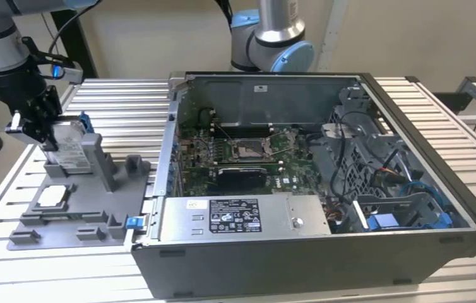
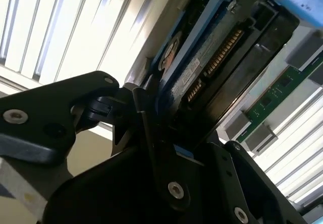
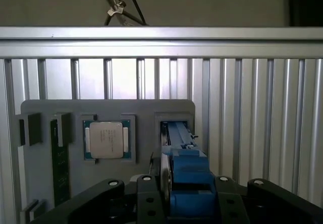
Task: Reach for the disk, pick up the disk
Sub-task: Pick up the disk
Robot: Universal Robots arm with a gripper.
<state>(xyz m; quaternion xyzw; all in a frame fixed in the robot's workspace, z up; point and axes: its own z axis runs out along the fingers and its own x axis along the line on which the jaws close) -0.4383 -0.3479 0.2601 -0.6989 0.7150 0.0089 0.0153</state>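
Seemingly the reach is done: the end effector (image 1: 46, 137) is clamped onto the disk (image 1: 71, 150), which stands upright between its jaws, seated in the grey holder (image 1: 95, 208) beneath; lifting remains.

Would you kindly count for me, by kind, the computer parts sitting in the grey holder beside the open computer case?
disk: 1
square chip: 1
memory stick: 1
Total: 3
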